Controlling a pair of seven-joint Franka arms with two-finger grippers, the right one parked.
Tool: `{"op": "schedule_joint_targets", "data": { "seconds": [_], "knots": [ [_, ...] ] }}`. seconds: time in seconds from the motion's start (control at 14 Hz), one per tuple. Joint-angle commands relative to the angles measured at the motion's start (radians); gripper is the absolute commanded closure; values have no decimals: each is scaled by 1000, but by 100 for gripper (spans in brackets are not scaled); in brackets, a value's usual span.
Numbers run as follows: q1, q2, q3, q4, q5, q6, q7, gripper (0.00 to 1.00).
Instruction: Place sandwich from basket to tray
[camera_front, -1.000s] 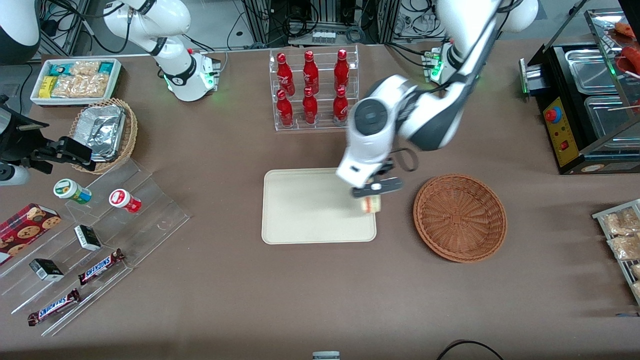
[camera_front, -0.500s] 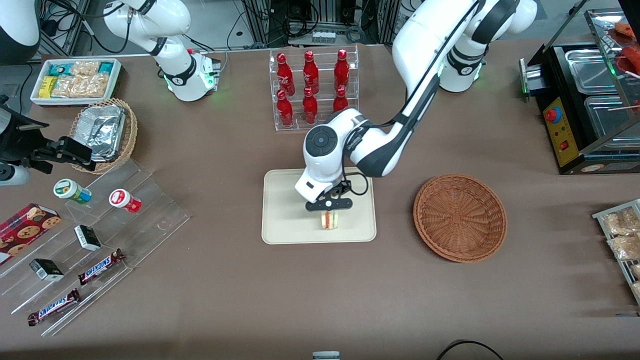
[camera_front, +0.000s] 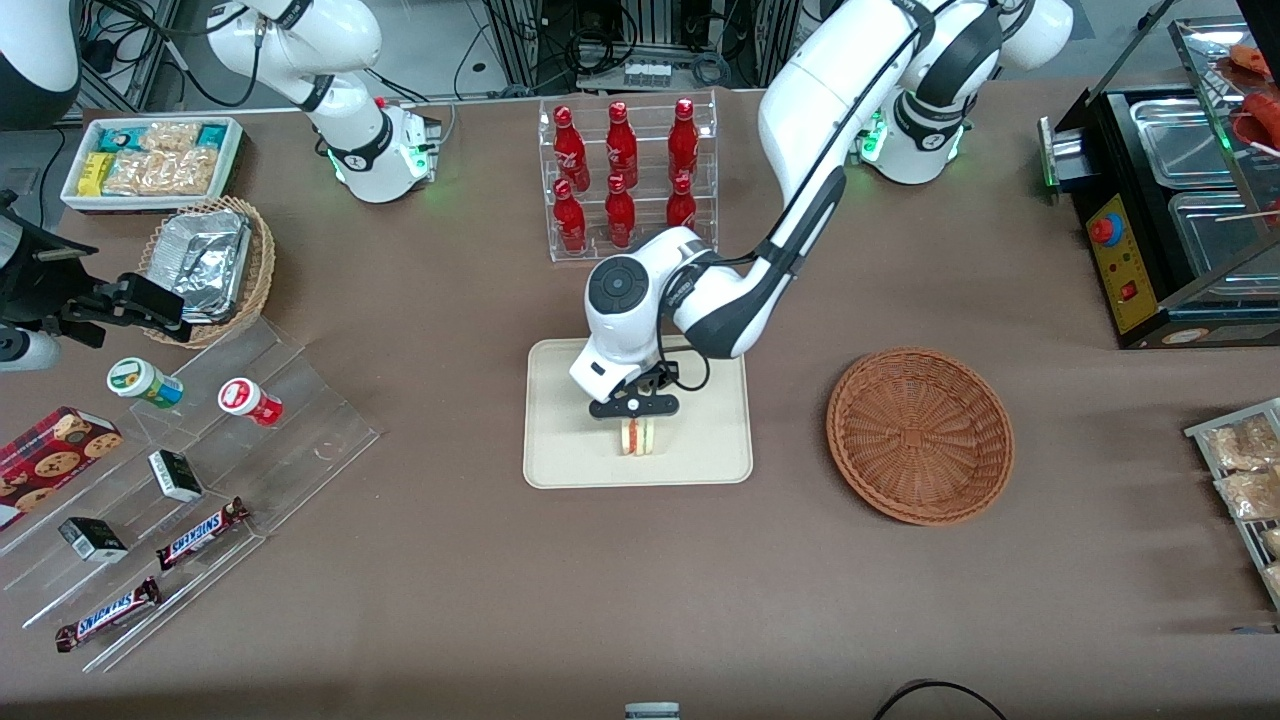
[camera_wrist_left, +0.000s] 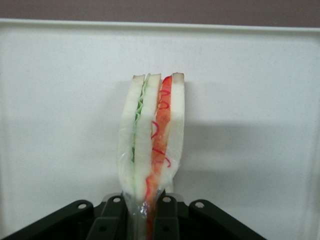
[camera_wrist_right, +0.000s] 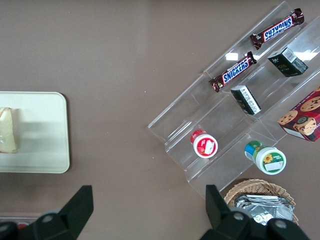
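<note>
The sandwich (camera_wrist_left: 151, 145) is a slim wedge of pale bread slices pressed together, with a thin green leafy layer between one pair of slices and a red and orange layer between the next; a clear film wraps it, crinkled where the pincer bites. In the left wrist view it stands on edge, its cut face showing the layers, and it reaches straight out from the gripper (camera_wrist_left: 147, 212) over the cream surface of the tray (camera_wrist_left: 250, 100).

The gripper pinches the sandwich by one end: the two dark fingers (camera_wrist_left: 114, 212) sit tight against the outer bread slices, one on each flank, with the wedge sandwiched between them.

In the front view the gripper (camera_front: 634, 406) hangs over the tray (camera_front: 560, 460), and the sandwich (camera_front: 637, 437) shows just below it, nearer to the front camera than the fingers, well inside the tray's rim. Whether the bread touches the tray floor I cannot tell. The right wrist view catches the sandwich (camera_wrist_right: 8, 131) lying within the tray's rounded rim (camera_wrist_right: 62, 135).

The round reddish-brown wicker basket (camera_front: 920, 435) sits well apart from the gripper, toward the working arm's end of the table. The acrylic rack of red bottles (camera_front: 626, 180) stands farther from the front camera than the gripper.
</note>
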Motion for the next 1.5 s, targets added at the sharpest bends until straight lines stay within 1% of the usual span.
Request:
{"op": "schedule_joint_targets", "data": {
  "seconds": [0.0,0.07,0.14,0.21,0.29,0.36,0.43,0.57,0.71,0.79,0.93,1.07,1.21,1.43],
  "knots": [
    [-30,29,17,41,14,-4,-79,100],
    [-31,32,17,41,19,-4,-103,100],
    [-36,36,16,40,43,-4,-113,100],
    [-37,43,16,40,53,-4,-114,96],
    [-39,43,16,35,56,-4,-113,40],
    [-37,38,16,37,56,-5,-113,14],
    [-31,27,16,40,50,-11,-116,1],
    [-28,-18,16,40,42,-43,-114,0],
    [-16,-95,16,38,37,-135,-117,0],
    [8,-147,16,37,19,-198,-122,0],
    [79,-265,16,34,-44,-305,-119,0],
    [133,-359,16,29,-47,-419,-113,0],
    [221,-443,16,21,-49,-529,-98,0],
    [338,-567,16,-61,-49,-586,25,0]
  ]
}}
